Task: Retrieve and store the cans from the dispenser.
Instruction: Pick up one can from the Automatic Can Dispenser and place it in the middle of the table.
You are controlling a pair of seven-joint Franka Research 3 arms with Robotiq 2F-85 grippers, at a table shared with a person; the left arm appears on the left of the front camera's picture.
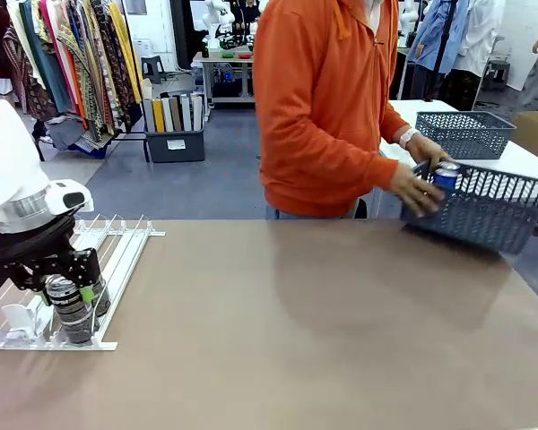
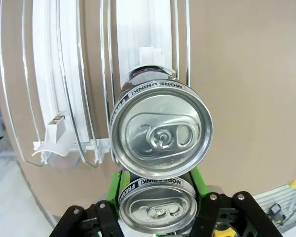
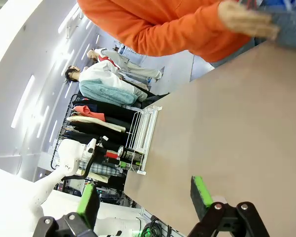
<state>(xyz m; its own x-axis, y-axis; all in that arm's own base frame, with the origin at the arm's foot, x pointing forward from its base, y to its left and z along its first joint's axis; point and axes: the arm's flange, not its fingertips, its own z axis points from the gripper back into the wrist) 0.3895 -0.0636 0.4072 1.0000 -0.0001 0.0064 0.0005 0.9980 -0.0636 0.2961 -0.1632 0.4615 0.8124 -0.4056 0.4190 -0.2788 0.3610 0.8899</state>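
The white wire dispenser (image 1: 125, 240) lies at the table's left edge. My left gripper (image 1: 70, 303) reaches down over its near end, green pads pressed to both sides of a dark can (image 2: 157, 210), so it is shut on that can. A second dark can (image 2: 160, 131) with a silver top lies just beyond it in the same lane of the dispenser (image 2: 64, 74). Across the table, a person in an orange top has both hands on a dark lattice basket (image 1: 498, 213) with a blue can in it. My right gripper (image 3: 145, 197) hangs open above the table with nothing between its fingers.
A second lattice basket (image 1: 466, 134) sits on a white table behind the person. The brown table (image 1: 296, 313) is bare between the dispenser and the basket. The right wrist view shows the dispenser (image 3: 145, 128) and left arm far off.
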